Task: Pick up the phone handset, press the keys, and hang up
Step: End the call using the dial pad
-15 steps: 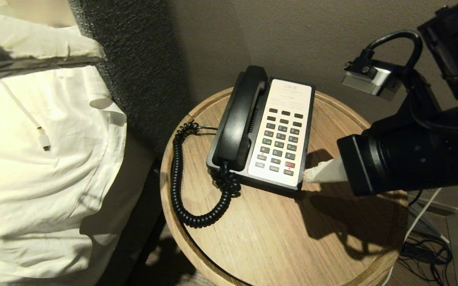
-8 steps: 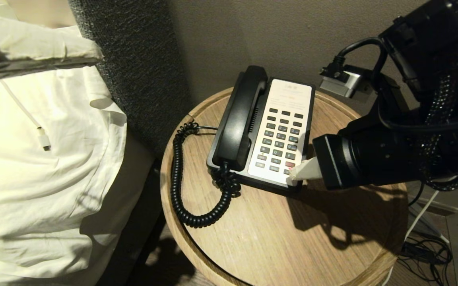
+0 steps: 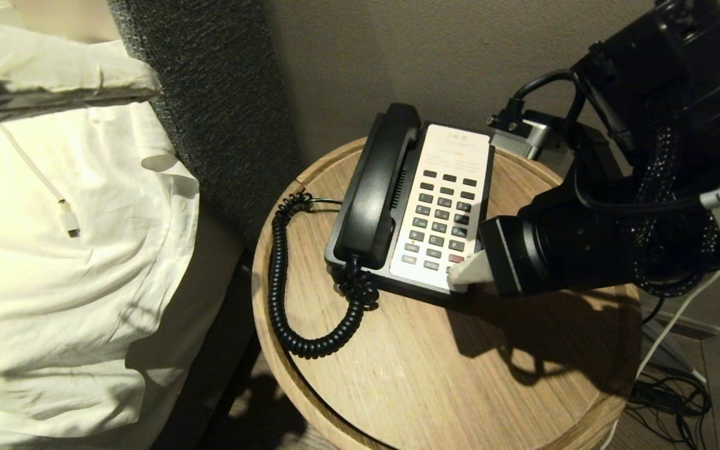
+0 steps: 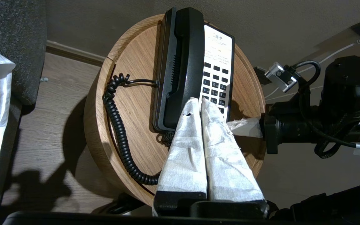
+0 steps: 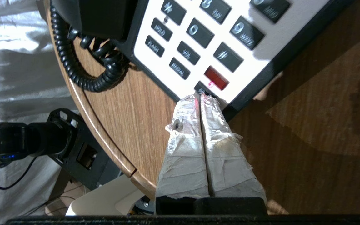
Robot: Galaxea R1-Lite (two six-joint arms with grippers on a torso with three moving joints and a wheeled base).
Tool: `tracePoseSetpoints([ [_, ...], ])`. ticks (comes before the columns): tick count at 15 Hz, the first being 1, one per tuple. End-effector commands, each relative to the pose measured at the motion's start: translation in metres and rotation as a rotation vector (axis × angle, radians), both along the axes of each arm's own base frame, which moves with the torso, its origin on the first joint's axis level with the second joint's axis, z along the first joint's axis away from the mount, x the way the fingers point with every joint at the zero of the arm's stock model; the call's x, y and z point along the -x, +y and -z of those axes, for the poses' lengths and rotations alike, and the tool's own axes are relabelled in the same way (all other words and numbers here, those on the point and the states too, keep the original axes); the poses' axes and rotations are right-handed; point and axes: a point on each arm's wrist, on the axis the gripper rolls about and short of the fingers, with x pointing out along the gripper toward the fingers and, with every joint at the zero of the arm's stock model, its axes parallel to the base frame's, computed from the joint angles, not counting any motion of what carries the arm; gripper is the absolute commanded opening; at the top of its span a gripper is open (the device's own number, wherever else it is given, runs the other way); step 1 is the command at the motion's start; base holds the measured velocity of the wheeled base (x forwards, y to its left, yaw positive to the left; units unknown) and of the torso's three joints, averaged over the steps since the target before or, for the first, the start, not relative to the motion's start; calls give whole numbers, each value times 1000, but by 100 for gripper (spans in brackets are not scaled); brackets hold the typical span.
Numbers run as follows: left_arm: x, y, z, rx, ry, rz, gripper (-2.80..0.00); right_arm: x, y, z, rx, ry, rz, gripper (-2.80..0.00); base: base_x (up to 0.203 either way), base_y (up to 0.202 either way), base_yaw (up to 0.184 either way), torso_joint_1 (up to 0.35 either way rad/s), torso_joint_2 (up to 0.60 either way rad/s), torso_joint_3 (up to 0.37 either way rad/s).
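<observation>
Looking down from the head camera, I see the round wooden counter [image 3: 410, 369] pushed against a taupe wall, with a bed draped in white sheets [image 3: 72, 250] close on my left and a dark textured headboard [image 3: 210, 94] between them. A white charging cable [image 3: 54, 200] lies on the sheets. The black phone base [image 3: 410, 206] sits near the counter's far side, and the phone handset [image 3: 375, 187] rests in its cradle along the base's left edge, its coiled cord [image 3: 285, 281] looping out across the wood. My right claw [image 3: 463, 273] reaches in from the right, its two tape-wrapped fingers pressed together and holding nothing, the tips resting on the near right corner of the white faceplate, on a small key just below the red button [image 5: 216, 77] among the keys [image 3: 441, 219]. My left claw [image 4: 198, 104] hangs well to the left of the phone, fingers closed flat against each other and empty, clear of the handset. Loose cables [image 3: 672, 394] tangle on the floor beyond the counter's right rim.
</observation>
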Motion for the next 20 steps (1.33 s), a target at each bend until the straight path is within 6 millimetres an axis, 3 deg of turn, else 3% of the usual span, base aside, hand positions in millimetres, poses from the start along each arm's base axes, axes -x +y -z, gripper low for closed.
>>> tracePoseSetpoints([
  [1, -1, 0, 1, -3, 5, -4, -280, -2, -1, -2, -5, -2, 9, -280, 0, 0, 0, 0, 0, 0],
  [5, -1, -1, 1, -3, 5, -7, -280, -4, -1, -9, -15, -13, 17, -280, 0, 0, 0, 0, 0, 0],
  [20, 0, 1, 4, -8, 8, -4, -280, -9, 1, 1, 26, 3, 30, -280, 0, 0, 0, 0, 0, 0],
])
